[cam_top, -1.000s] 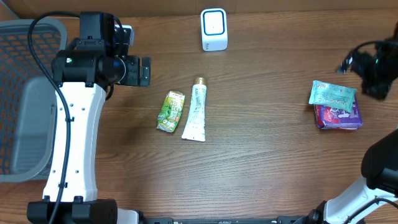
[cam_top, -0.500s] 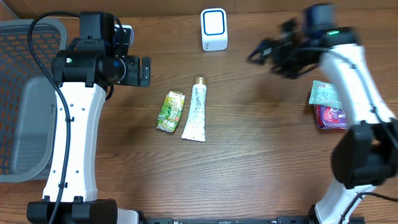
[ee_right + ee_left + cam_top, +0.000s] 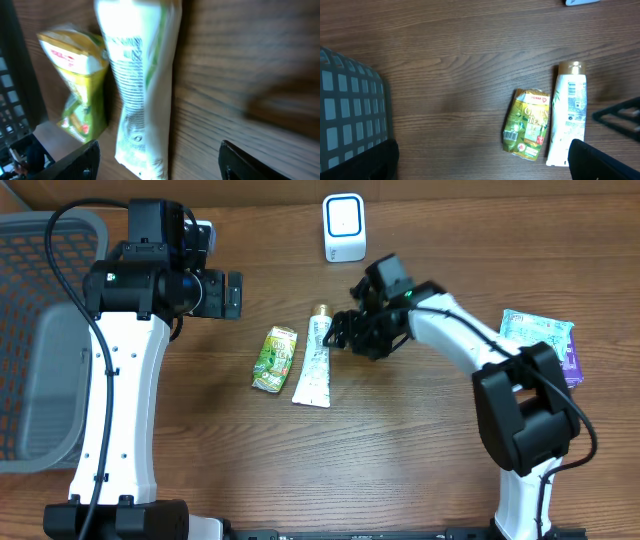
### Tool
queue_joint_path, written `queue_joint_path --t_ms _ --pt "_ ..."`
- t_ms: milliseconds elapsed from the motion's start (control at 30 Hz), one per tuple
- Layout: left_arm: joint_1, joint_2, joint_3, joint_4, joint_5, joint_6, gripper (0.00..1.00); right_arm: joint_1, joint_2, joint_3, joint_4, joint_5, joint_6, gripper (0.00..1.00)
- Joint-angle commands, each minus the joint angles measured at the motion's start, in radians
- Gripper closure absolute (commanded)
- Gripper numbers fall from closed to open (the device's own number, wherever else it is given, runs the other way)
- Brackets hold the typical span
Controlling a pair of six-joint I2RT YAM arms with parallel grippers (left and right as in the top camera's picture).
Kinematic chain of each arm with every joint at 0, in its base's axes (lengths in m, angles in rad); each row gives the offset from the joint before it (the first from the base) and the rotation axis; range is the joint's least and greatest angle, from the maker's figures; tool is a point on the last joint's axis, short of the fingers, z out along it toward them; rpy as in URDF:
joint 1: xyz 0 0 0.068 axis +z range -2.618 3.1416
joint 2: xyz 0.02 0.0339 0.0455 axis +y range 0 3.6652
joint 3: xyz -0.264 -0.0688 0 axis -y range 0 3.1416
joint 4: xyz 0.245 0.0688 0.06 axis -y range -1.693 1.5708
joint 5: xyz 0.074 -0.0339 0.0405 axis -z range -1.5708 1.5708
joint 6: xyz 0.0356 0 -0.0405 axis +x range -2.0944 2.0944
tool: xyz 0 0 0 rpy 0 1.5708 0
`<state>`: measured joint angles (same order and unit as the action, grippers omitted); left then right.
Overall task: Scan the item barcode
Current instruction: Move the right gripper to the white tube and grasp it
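Claw on right arm (image 3: 343, 332) has swung beside tube (image 3: 314, 365)

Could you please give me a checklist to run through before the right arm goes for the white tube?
1. Right gripper open and empty: ok, its fingers stand wide apart.
2. Right gripper lined up on the tube: ok, roughly; in the wrist view the tube lies between its fingers. Contact: cannot tell.
3. Tube free of the green pouch: cannot tell; they lie side by side, perhaps touching.
4. Tube's barcode facing up: cannot tell, the print is too small.
5. Scanner unblocked: ok, nothing stands in front of it.
6. Left gripper out of the way: ok, open and empty, to the left of the pouch.
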<state>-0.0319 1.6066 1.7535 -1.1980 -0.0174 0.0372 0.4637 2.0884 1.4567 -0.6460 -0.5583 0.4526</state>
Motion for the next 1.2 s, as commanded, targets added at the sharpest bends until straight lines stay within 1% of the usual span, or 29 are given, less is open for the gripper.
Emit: queue_joint_path --t_ms 0,133,200,233,300,367,433,467,500,567,600,700,767,867,1000,1167 --pt "-0.001 -0.004 0.018 -0.002 0.010 0.023 0.00 0.026 0.005 -0.051 0.050 0.008 0.101 0.26" --pt "-0.001 -0.004 0.018 -0.002 0.010 0.023 0.00 0.055 0.006 -0.092 0.145 0.013 0.183 0.31" --pt "-0.001 -0.004 0.018 -0.002 0.010 0.023 0.00 0.071 0.006 -0.109 0.182 0.048 0.238 0.32" --pt "-0.001 -0.004 0.018 -0.002 0.010 0.023 0.00 0.087 0.007 -0.116 0.189 0.097 0.291 0.36" --pt "-0.001 -0.004 0.018 -0.002 0.010 0.023 0.00 0.103 0.008 -0.116 0.188 0.137 0.316 0.42" --pt "-0.001 -0.004 0.018 -0.002 0.010 0.023 0.01 0.115 0.008 -0.116 0.184 0.159 0.342 0.55" --pt "-0.001 -0.004 0.018 -0.002 0.010 0.023 0.00 0.124 0.008 -0.116 0.175 0.165 0.362 0.62" --pt "-0.001 -0.004 0.018 -0.002 0.010 0.023 0.00 0.126 0.008 -0.116 0.172 0.165 0.363 0.63" --pt "-0.001 -0.004 0.018 -0.002 0.010 0.023 0.00 0.132 0.008 -0.116 0.167 0.166 0.362 0.70" --pt "-0.001 -0.004 0.018 -0.002 0.010 0.023 0.00 0.135 0.008 -0.116 0.166 0.165 0.362 0.89" --pt "-0.001 -0.004 0.018 -0.002 0.010 0.023 0.00 0.135 0.008 -0.116 0.166 0.164 0.362 0.96" --pt "-0.001 -0.004 0.018 -0.002 0.010 0.023 0.00 0.133 0.008 -0.114 0.169 0.137 0.357 0.96" --pt "-0.001 -0.004 0.018 -0.002 0.010 0.023 0.00 0.117 -0.001 -0.114 0.179 0.087 0.304 0.96" --pt "-0.001 -0.004 0.018 -0.002 0.010 0.023 0.00 0.081 -0.046 -0.114 0.189 -0.012 0.148 0.96" --pt "-0.001 -0.004 0.018 -0.002 0.010 0.023 0.00 0.021 -0.166 -0.114 0.171 -0.171 -0.091 0.96" --pt "-0.001 -0.004 0.018 -0.002 0.010 0.023 0.01 -0.074 -0.334 -0.114 0.109 -0.356 -0.253 0.96"
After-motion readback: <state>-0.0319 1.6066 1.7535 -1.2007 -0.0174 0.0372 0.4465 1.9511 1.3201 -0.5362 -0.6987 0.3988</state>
